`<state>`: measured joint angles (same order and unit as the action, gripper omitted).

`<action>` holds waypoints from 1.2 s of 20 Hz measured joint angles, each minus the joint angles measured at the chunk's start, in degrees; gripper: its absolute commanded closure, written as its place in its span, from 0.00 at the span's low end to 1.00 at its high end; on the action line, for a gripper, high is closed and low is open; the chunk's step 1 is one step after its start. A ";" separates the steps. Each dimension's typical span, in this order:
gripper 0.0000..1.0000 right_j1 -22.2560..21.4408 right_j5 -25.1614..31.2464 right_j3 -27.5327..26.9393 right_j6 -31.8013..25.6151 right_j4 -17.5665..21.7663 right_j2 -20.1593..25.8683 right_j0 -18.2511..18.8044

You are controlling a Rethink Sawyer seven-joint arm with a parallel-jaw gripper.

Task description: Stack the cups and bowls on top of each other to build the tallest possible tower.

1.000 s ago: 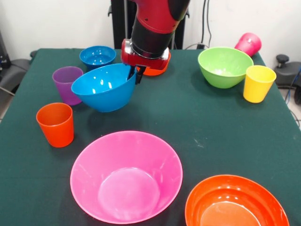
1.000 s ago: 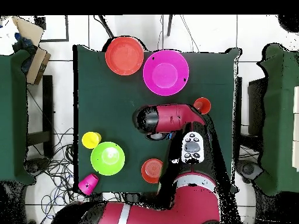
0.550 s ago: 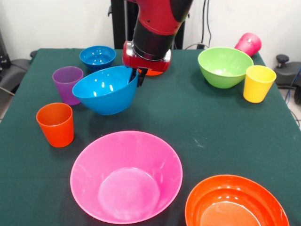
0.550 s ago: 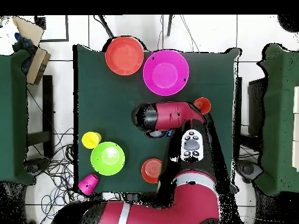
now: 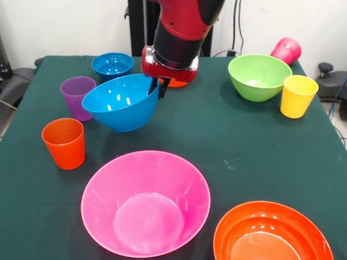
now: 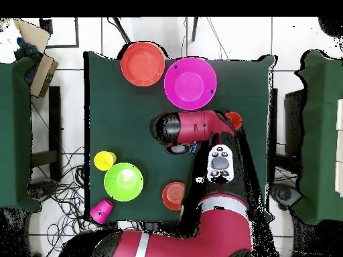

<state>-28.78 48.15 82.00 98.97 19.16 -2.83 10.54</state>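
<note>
The claw (image 5: pixel 156 86) is clamped on the right rim of the medium blue bowl (image 5: pixel 120 101), one finger inside and one outside, holding it tilted and lifted above the green table (image 5: pixel 227 141). Taking that bowl as the landmark, the purple cup (image 5: pixel 77 97) stands just to its left, the small blue bowl (image 5: pixel 112 65) behind it, the orange cup (image 5: pixel 64 143) to its front left and the very large pink bowl (image 5: pixel 145 202) in front. Well to its right sit the lime green bowl (image 5: pixel 258 76), yellow cup (image 5: pixel 297 96) and tipped magenta cup (image 5: pixel 287 50), with the large orange bowl (image 5: pixel 271 233) at its front right
</note>
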 measured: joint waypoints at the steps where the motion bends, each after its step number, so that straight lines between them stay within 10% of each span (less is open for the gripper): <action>1: 1.00 -0.01 0.81 -0.51 0.00 0.00 0.15 0.00; 24: 1.00 0.31 6.76 -6.76 0.00 0.02 2.26 0.23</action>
<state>-28.47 54.91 75.24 98.97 19.18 -0.57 10.77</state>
